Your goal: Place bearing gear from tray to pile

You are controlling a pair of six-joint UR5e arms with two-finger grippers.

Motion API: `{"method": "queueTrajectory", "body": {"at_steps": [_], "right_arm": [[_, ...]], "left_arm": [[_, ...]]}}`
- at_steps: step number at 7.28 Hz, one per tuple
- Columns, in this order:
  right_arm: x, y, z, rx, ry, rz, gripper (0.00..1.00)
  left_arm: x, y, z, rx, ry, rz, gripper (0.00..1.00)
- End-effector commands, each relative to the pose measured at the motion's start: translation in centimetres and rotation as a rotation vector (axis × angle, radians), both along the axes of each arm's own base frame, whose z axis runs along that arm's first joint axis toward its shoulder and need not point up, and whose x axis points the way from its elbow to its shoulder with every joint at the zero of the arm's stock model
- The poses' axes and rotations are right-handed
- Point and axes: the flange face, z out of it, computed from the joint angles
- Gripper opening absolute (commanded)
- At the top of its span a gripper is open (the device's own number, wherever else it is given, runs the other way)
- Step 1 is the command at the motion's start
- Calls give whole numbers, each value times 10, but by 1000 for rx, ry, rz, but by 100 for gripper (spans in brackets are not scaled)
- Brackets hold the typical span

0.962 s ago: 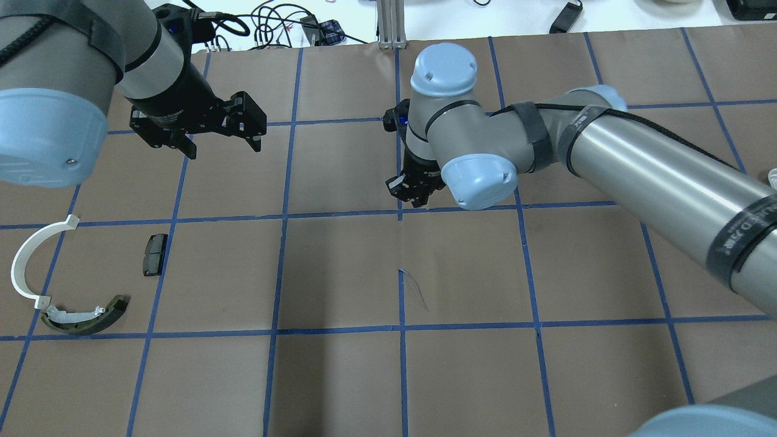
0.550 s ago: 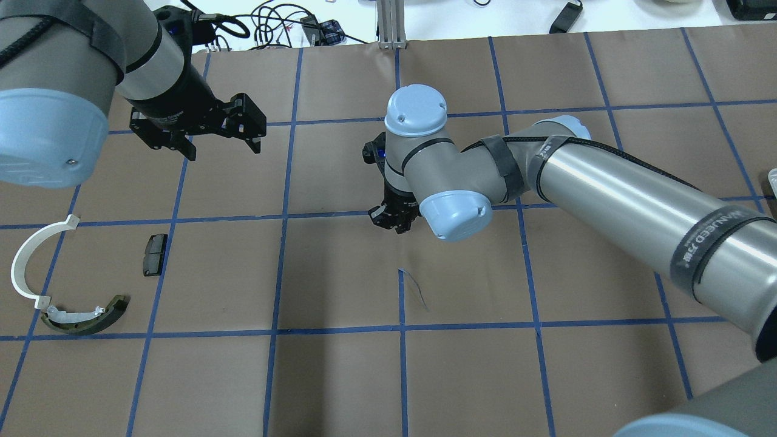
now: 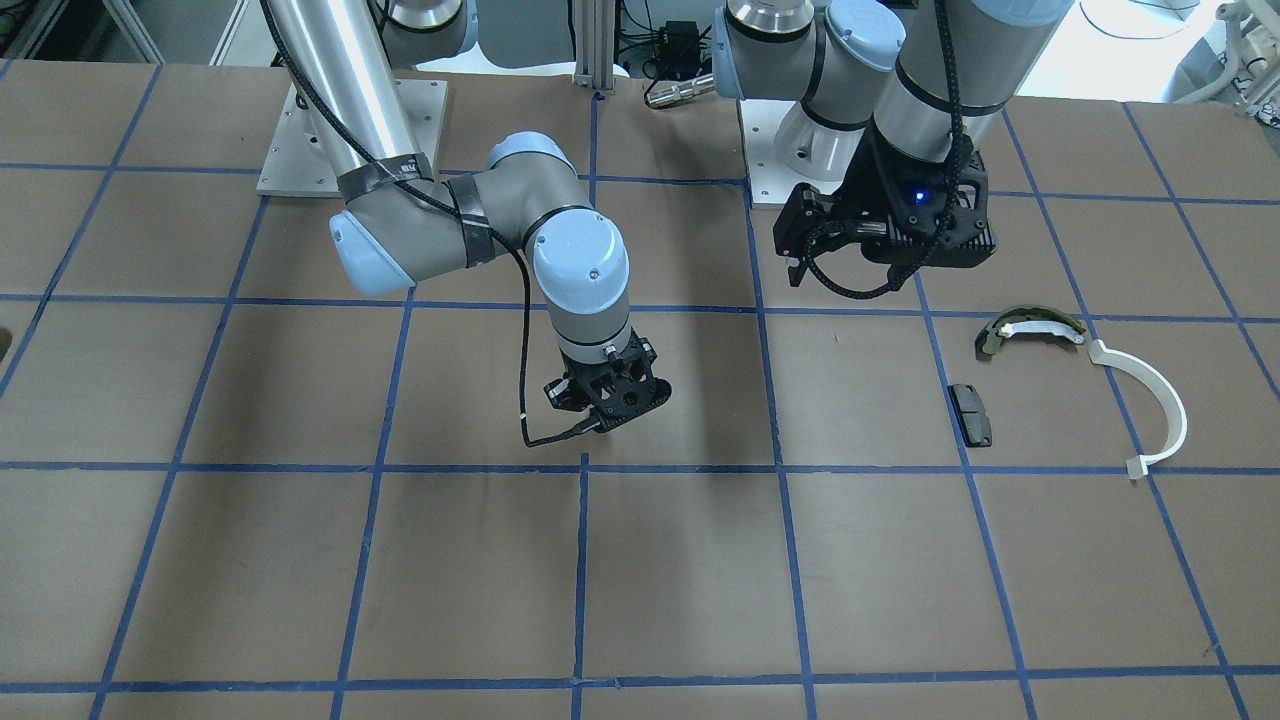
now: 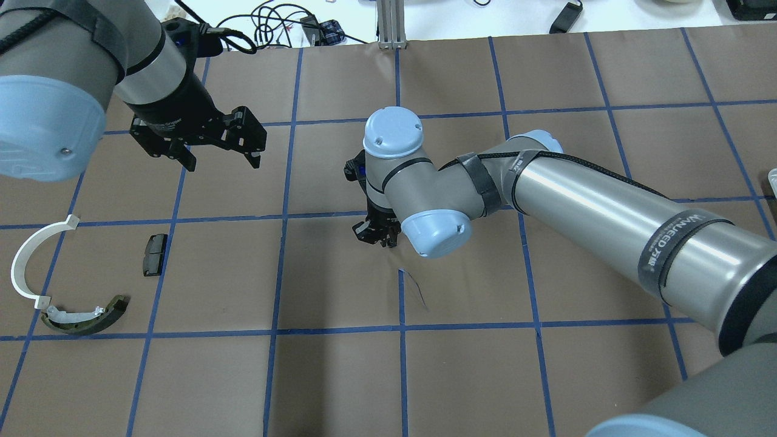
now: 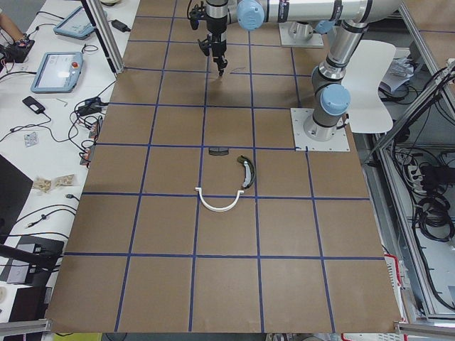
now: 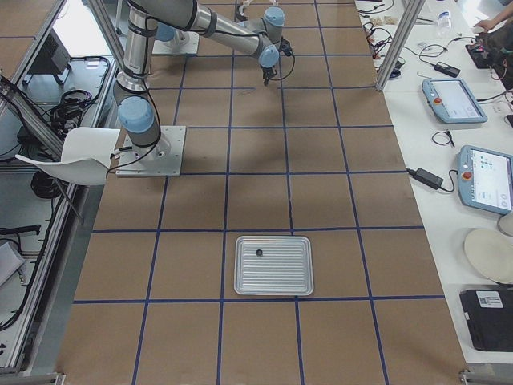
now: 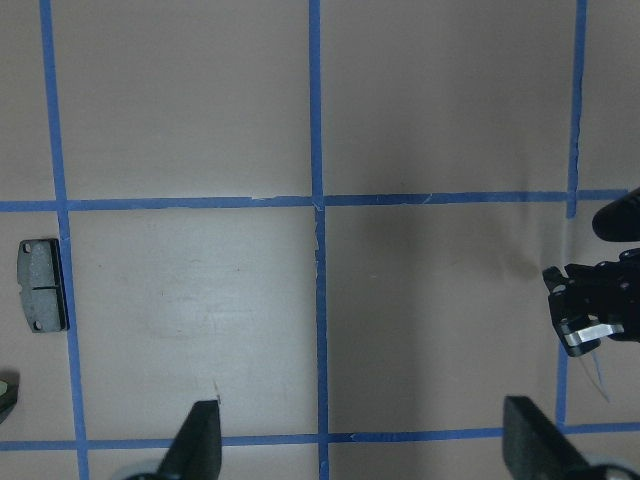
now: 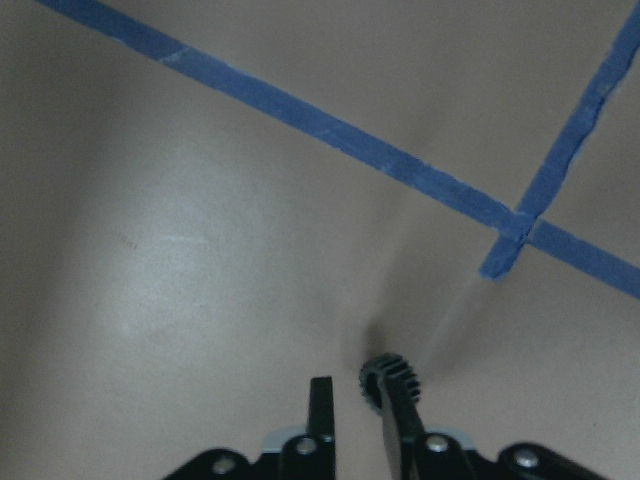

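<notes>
My right gripper (image 4: 376, 237) hangs near the table's middle, its fingers close together on a small black bearing gear (image 8: 387, 382) at the tips. The pile lies on the robot's left: a white curved arc (image 4: 24, 261), a dark olive shoe (image 4: 85, 315) and a small black pad (image 4: 155, 255). The pile is well to the left of the right gripper. My left gripper (image 4: 221, 161) is open and empty, hovering beyond the pile; the pad also shows in its wrist view (image 7: 42, 285). The metal tray (image 6: 272, 281) lies far off on the robot's right.
The table is brown paper with a blue tape grid. One small dark part (image 6: 259, 253) lies in the tray. Cables and tablets lie on the white bench beyond the far edge (image 4: 273, 24). The right arm's long link (image 4: 607, 212) spans the right half.
The right arm has swung left and nearer to the robot with the gear, from beside the centre line to just left of it. The left gripper has barely shifted.
</notes>
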Motion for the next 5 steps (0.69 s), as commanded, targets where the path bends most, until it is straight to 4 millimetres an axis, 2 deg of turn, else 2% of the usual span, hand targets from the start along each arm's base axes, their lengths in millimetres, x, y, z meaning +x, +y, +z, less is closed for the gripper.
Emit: {"method": "queueTrajectory", "body": {"at_steps": [1,2,3,4,5], "right_arm": [[1,0,-1,-5,-2,2,63],[1,-6,6,-27,-12,4,68],[-14,-18,19,-51,-16,-20,81],[-40,-30,39,-83,-11,-64,94],[-92,-51,60,-90,-12,-157,100]], "left_arm": [[0,-1,0,4,-9,-6,100],[0,-1,-1,3,-8,-1,100],[-2,0,-6,8,-6,5,100],[-5,-1,-10,11,0,14,100],[-9,-3,-13,18,3,37,100]]}}
